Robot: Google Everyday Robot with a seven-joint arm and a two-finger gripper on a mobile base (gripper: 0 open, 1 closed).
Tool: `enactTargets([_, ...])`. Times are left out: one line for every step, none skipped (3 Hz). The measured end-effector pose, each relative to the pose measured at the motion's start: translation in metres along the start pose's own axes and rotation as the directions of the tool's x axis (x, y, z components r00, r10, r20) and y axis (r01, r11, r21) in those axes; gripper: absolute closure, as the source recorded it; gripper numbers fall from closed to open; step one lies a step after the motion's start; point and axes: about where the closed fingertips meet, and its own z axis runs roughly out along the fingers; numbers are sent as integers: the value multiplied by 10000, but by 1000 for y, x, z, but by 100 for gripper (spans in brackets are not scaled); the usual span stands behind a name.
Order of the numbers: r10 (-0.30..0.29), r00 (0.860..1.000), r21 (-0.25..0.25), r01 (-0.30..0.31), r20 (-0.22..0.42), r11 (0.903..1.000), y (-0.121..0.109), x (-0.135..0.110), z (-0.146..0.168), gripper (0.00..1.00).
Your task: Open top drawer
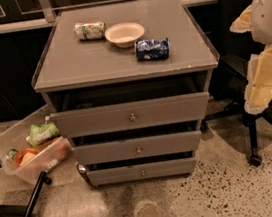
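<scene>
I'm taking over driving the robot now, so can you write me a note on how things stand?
Gripper: at the right edge of the view, off to the side of the cabinet, not touching it.
Top drawer: just under the cabinet top, with its round knob in the middle of the front.
Done: the drawer front stands out a little, with a dark gap above it, so it looks partly open.
Left: probably bring the gripper to the knob and pull the drawer further out.
</scene>
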Motion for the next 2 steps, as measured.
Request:
enactTargets([2,10000,-1,-2,2,10000,0,0,0,0])
enactTargets([496,9977,-225,-486,461,9986,0,-5,19,0])
